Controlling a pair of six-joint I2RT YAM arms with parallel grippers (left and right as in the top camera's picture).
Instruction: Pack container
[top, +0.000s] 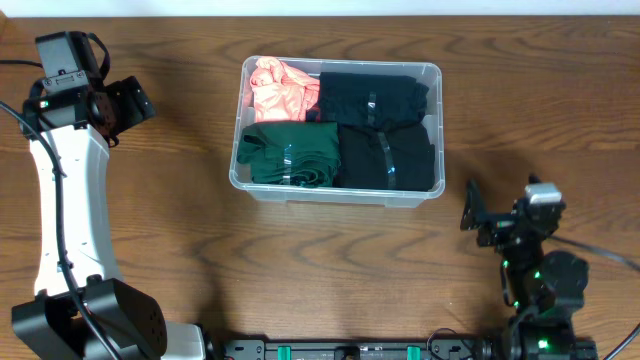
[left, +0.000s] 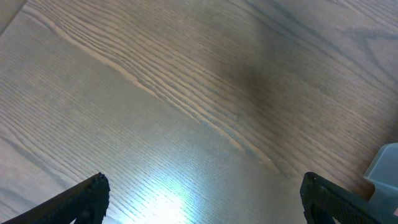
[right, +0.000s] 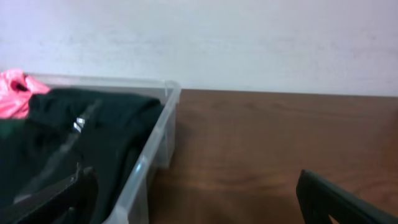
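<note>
At the far left of the wooden table (top: 180, 230), the left arm's white link runs up from its base to the left gripper (left: 202, 193), which sits near the table's back corner. Its wrist view shows two dark fingertips (left: 90, 196) standing wide apart over bare wood grain, with nothing between them.

Right of it, in the middle of the table toward the back edge, sits the container (top: 436, 125), a clear rectangular bin with rounded corners and a thick rim. It stands well apart from the left arm. Four folded garments fill it. A pink garment (top: 280, 90) lies in the back-left quarter and a dark green garment (top: 292, 152) in front of it. A black garment (top: 372, 98) lies in the back-right quarter and a second black garment (top: 388, 158) in front of that.

Farther right, about midway between the table's front and back edges, the right gripper (right: 196, 202) faces the bin's right end, its fingers spread wide and holding nothing. Its wrist view takes in the bin's rim, black cloth, a bit of pink and a pale wall (right: 249, 43) behind.
</note>
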